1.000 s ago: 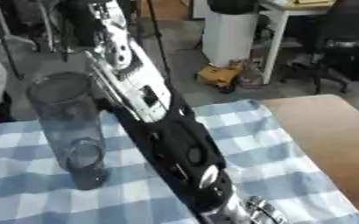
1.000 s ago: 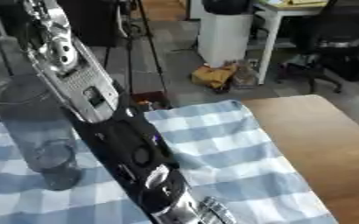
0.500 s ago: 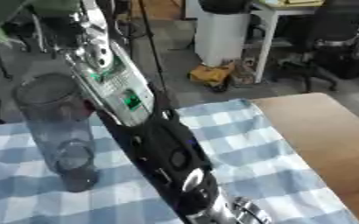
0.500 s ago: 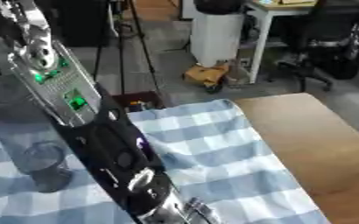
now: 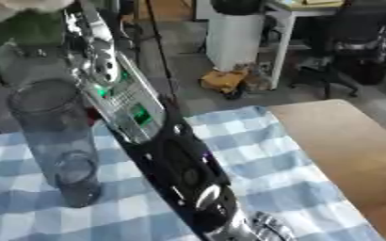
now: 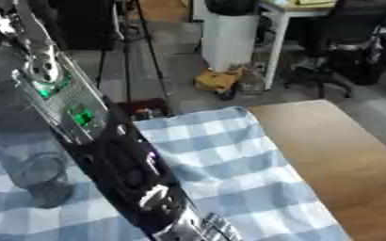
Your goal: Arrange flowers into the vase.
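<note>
A tall clear glass vase (image 5: 54, 141) stands upright on the blue-and-white checked cloth (image 5: 254, 160) at the left. A black and silver arm (image 5: 159, 155) with green lights, apparently my right one, rises from the bottom middle and slants to the upper left, passing just right of the vase. Its wrist end (image 5: 85, 28) runs off the top edge, so the hand is hidden. A blurred pale bloom (image 5: 19, 4) with green leaves (image 5: 28, 30) shows in the top left corner, above the vase's mouth. No left hand shows.
The bare wooden tabletop (image 5: 353, 150) lies right of the cloth. Beyond the far edge is floor with a white cylinder (image 5: 236, 37), a yellow object (image 5: 225, 80), a tripod (image 6: 130, 52) and office chairs (image 6: 353, 47).
The arm has stayed about where it was, and the bloom and leaves have come into view in the top left corner. The vase has stayed put.
</note>
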### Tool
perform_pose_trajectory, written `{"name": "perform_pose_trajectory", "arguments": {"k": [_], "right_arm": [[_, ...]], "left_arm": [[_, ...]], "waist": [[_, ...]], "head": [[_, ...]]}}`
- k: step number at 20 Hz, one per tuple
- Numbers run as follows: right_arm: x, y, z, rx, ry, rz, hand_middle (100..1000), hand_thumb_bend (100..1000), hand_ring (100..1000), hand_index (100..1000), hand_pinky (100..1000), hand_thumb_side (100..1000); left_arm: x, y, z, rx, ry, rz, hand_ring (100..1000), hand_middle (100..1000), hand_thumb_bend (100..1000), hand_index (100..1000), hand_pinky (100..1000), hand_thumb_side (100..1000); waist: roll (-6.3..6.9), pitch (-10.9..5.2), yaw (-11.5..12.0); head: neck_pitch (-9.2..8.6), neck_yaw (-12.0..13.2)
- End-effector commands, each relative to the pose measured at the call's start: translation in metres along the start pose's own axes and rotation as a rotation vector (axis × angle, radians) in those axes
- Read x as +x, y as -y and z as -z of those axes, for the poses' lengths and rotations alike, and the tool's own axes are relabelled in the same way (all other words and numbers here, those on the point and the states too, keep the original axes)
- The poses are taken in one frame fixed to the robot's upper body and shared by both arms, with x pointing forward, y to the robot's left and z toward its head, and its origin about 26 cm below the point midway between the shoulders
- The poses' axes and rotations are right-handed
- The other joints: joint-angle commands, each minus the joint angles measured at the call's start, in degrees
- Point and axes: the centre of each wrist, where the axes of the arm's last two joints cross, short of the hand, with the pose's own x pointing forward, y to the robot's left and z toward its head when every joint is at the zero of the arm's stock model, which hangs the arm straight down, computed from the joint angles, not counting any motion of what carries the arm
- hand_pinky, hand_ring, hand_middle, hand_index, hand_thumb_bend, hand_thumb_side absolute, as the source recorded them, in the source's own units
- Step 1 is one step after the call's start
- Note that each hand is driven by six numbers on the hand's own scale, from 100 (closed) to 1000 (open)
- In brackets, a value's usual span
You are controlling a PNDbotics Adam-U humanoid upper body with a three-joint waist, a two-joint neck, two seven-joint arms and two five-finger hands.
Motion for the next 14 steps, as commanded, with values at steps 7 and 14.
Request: {"name": "perform_pose_trajectory", "arguments": {"k": [7,14], "right_arm": [[0.017,0.01,0.011,-0.007,0.062,0.005,100,100,100,100,100,388],[0.019,0.004,0.008,-0.023,0.072,-0.005,100,100,100,100,100,383]], "left_arm": [[0.006,-0.005,0.005,0.003,0.036,0.013,994,976,100,1000,688,1000],[0.006,-0.004,0.004,0.005,0.03,0.005,993,976,100,1000,688,1000]], "waist": [[0.1,-0.91,-0.33],[0.45,-0.9,0.18]], "head": [[-1.03,0.69],[-1.19,-1.48]]}}
